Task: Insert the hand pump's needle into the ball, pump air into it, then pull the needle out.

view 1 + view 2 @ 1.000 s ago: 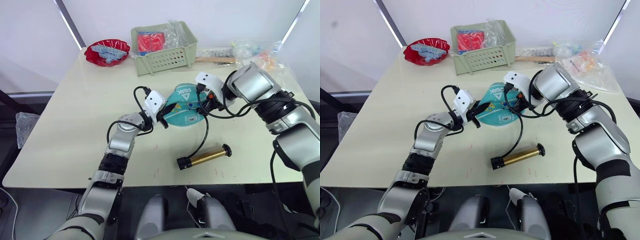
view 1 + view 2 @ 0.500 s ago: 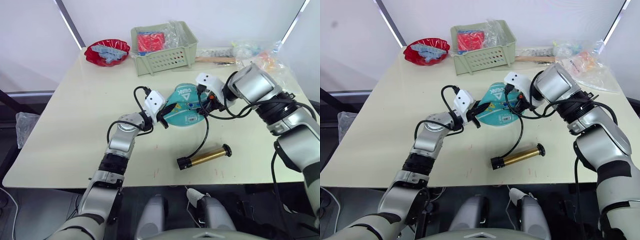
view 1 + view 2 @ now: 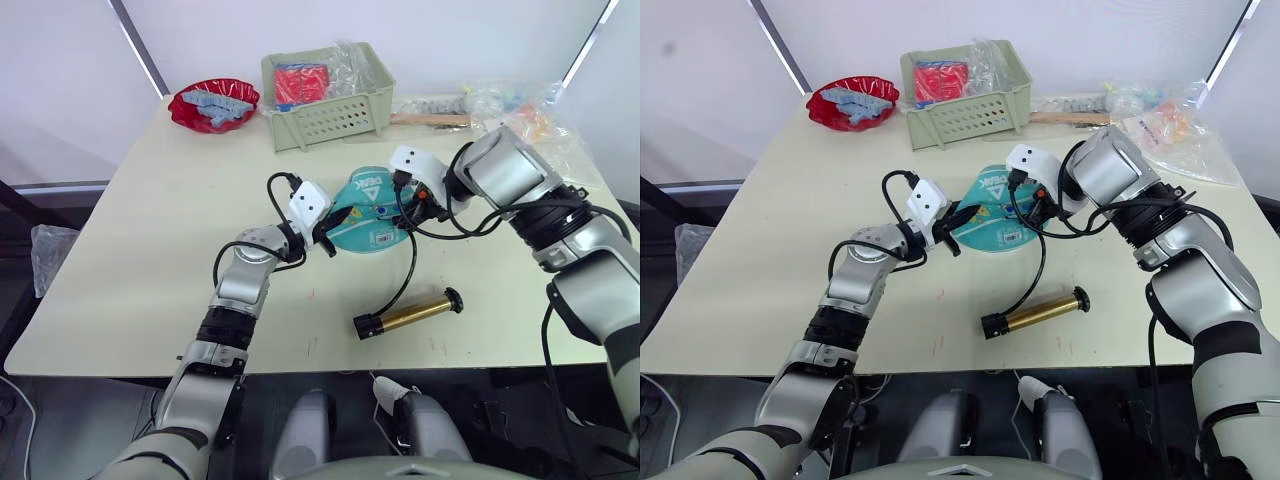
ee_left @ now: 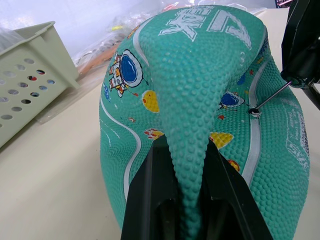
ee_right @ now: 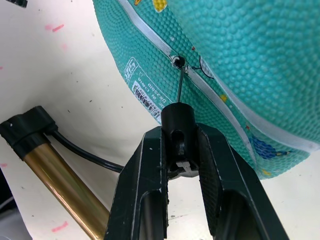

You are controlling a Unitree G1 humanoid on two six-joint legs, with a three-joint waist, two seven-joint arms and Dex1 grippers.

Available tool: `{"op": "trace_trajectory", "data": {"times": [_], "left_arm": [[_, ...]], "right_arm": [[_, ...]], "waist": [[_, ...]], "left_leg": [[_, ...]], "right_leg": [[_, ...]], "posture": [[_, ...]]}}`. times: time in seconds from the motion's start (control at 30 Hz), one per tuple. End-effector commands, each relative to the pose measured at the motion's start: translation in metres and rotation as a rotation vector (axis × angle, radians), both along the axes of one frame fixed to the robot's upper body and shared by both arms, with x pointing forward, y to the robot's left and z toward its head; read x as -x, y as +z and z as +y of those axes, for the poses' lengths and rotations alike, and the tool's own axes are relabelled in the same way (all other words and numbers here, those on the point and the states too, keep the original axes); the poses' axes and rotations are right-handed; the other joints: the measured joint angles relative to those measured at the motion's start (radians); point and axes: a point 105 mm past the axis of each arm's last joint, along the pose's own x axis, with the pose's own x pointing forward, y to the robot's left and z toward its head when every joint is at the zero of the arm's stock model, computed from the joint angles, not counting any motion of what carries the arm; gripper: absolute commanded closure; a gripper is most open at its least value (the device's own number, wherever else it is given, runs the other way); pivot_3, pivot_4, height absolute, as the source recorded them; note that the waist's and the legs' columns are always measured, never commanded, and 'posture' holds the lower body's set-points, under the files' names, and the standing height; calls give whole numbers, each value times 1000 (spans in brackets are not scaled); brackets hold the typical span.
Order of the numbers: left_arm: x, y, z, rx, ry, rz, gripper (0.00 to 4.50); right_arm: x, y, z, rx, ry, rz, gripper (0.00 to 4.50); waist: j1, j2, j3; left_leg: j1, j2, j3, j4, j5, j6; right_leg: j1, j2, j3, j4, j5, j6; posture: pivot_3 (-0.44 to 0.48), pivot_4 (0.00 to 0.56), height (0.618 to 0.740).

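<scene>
Teal ball (image 4: 200, 100) pinched by my left pincer (image 4: 182, 200), right pincer (image 5: 179, 150) clamping the needle (image 5: 178, 82) at the valve; I judge pushing straight in comes next.

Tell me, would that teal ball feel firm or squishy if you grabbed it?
Probably squishy: the left gripper pinches a fold of the ball, so it looks underinflated. Its pebbled skin likely grips well. Dented and folded, it seems unlikely to roll.
</scene>
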Motion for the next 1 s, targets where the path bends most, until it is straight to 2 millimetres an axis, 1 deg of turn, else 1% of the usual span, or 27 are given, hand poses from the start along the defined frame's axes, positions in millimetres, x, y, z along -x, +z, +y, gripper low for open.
{"op": "trace_trajectory", "data": {"times": [0.03, 0.2, 0.5, 0.63, 0.77, 0.9, 1.0], "left_arm": [[5, -11, -13, -32, -57, 36, 4490], [5, -12, -14, -36, -65, 39, 4490], [7, -12, -16, -35, -76, 42, 4490], [7, -13, -17, -36, -81, 51, 4490], [6, -14, -18, -36, -84, 57, 4490], [6, -14, -18, -40, -92, 70, 4490], [6, -13, -18, -41, -98, 77, 4490]], "right_arm": [[0, 8, 9, 29, 89, -52, 4200], [-2, 7, 12, 69, 142, -76, 4200], [-7, 7, 16, 110, 187, -114, 4200], [-7, 13, 26, 112, 281, -178, 4200], [-5, 13, 29, 131, 373, -229, 4200], [-9, 19, 32, 203, 489, -352, 4200], [-7, 20, 35, 232, 549, -382, 4200]], "waist": [[0, 0, 0], [-1, 0, 0], [-2, 0, 0], [-3, 0, 0], [-5, 0, 0], [-6, 0, 0], [-7, 0, 0]], "left_leg": [[0, 0, 0, 0, 0, 0], [1, 0, 0, 0, 0, 0], [2, 0, 1, 0, 0, 0], [2, 0, 1, 0, 0, 0], [2, 1, 2, 0, 0, 0], [2, 1, 2, 0, 0, 0], [2, 1, 2, 0, 0, 0]], "right_leg": [[0, 0, 0, 0, 0, 0], [0, 0, 0, 0, 0, 0], [0, 1, 1, 1, 0, 0], [0, 1, 1, 1, 0, 0], [0, 1, 1, 2, 0, 0], [0, 1, 1, 2, 0, 0], [0, 1, 2, 2, 0, 0]], "posture": [[0, 150, 738], [0, 150, 738], [0, 150, 738], [0, 150, 738], [0, 150, 738], [0, 150, 738], [0, 150, 738]]}}
